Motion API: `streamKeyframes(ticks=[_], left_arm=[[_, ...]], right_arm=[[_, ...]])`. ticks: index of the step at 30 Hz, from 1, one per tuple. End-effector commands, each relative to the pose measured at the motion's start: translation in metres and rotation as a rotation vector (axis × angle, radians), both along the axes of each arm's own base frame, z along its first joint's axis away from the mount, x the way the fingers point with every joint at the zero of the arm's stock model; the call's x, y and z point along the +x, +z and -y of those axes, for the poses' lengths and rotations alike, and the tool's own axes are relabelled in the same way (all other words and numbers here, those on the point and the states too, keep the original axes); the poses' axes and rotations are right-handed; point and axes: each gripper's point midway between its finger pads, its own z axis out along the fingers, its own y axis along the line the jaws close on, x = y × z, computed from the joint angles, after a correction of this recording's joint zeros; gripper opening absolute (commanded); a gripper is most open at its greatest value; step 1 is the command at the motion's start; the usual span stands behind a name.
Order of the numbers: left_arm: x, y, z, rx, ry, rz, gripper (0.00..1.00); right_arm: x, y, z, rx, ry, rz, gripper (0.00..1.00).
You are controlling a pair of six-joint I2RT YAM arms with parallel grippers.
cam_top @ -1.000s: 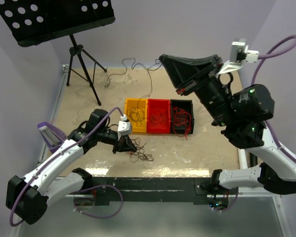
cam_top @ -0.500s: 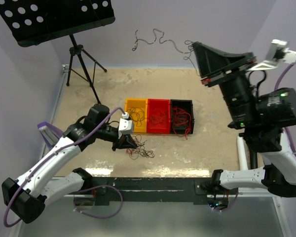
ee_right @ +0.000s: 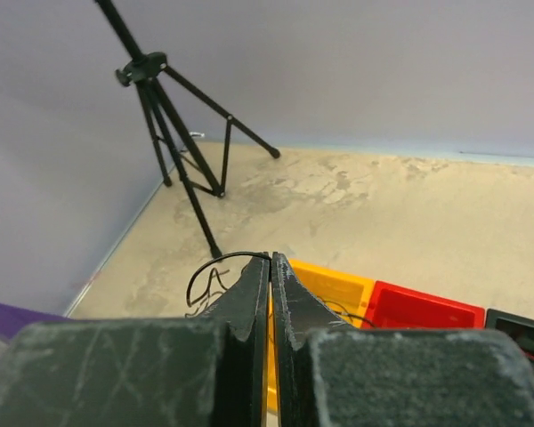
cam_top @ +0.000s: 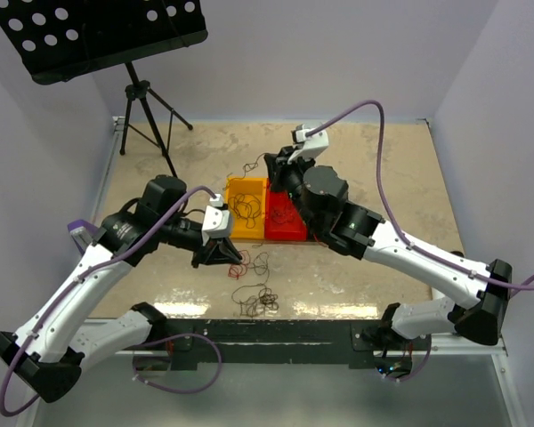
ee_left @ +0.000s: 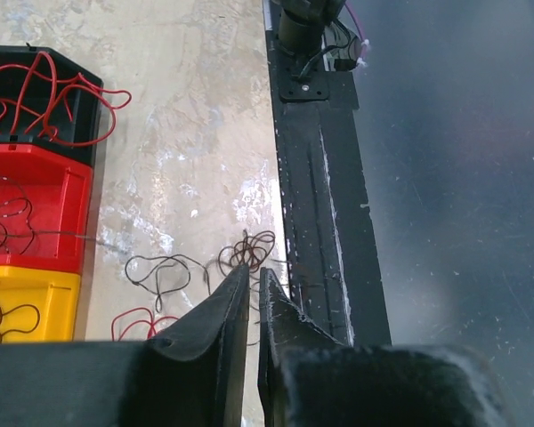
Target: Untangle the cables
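Two arms reach over the tabletop (cam_top: 383, 169) in the overhead view. The left hand (cam_top: 231, 258) hangs just on the near side of the yellow bin (cam_top: 234, 187), above loose cables (cam_top: 254, 298) strewn between the bins and the near edge. The right hand (cam_top: 269, 165) sits over the far end of the yellow bin, and a dark cable (cam_top: 249, 167) runs left from its tip. More wires lie in the yellow bin and in the red bin (cam_top: 289, 233) beside it.

From the left wrist, the fingers (ee_left: 222, 329) of the left hand (ee_left: 254, 277) stand slightly spread, with nothing seen between them. The loose cables (ee_left: 249, 251) lie on the tabletop just beyond. Red cables (ee_left: 36, 84) fill the black bin (ee_left: 71, 147) next to the red bin (ee_left: 36, 240).

From the right wrist, the right hand (ee_right: 271, 258) is pressed together, pinching the dark cable (ee_right: 222, 256), which arcs left from the tips above the yellow bin (ee_right: 338, 289). A tripod (ee_right: 173, 133) stands at the far left.
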Motion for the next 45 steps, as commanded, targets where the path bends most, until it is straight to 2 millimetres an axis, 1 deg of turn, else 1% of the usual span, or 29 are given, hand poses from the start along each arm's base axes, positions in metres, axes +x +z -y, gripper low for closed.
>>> streamKeyframes(ticks=[1, 4, 6, 8, 13, 16, 21, 24, 30, 34, 36, 39, 45], left_arm=[[-0.012, 0.019, -0.006, -0.022, -0.034, 0.057, 0.12], [-0.010, 0.019, -0.008, -0.011, -0.027, 0.080, 0.10], [-0.009, 0.021, -0.008, -0.009, -0.023, 0.095, 0.09], [-0.007, 0.024, -0.009, -0.012, -0.015, 0.110, 0.09], [0.000, 0.025, -0.008, -0.002, 0.013, 0.123, 0.09], [0.002, 0.027, -0.008, -0.004, 0.018, 0.132, 0.08], [0.006, 0.026, -0.009, 0.005, 0.035, 0.148, 0.08], [0.008, 0.026, -0.009, 0.005, 0.041, 0.160, 0.08], [0.010, 0.028, -0.010, 0.004, 0.051, 0.176, 0.08], [0.011, 0.028, -0.010, 0.008, 0.055, 0.180, 0.08], [0.012, 0.027, -0.010, 0.009, 0.056, 0.183, 0.08], [0.012, 0.026, -0.011, 0.013, 0.059, 0.184, 0.08], [0.012, 0.027, -0.011, 0.010, 0.060, 0.197, 0.08]], right_arm=[[0.012, 0.038, 0.015, 0.198, -0.030, 0.076, 0.00], [0.021, 0.022, 0.016, 0.191, -0.054, 0.059, 0.00], [0.026, 0.013, 0.018, 0.190, -0.074, 0.052, 0.00], [0.031, 0.000, 0.019, 0.178, -0.089, 0.039, 0.00], [0.044, -0.020, 0.023, 0.165, -0.117, 0.024, 0.00], [0.050, -0.025, 0.025, 0.169, -0.128, 0.021, 0.00], [0.057, -0.018, 0.030, 0.192, -0.152, 0.033, 0.00], [0.061, -0.020, 0.032, 0.203, -0.164, 0.035, 0.00], [0.069, -0.041, 0.029, 0.219, -0.181, 0.029, 0.00], [0.075, -0.061, 0.029, 0.233, -0.203, 0.008, 0.00], [0.078, -0.066, 0.030, 0.244, -0.215, 0.006, 0.00], [0.081, -0.064, 0.033, 0.259, -0.232, 0.006, 0.00], [0.088, -0.046, 0.032, 0.259, -0.250, 0.035, 0.00]])
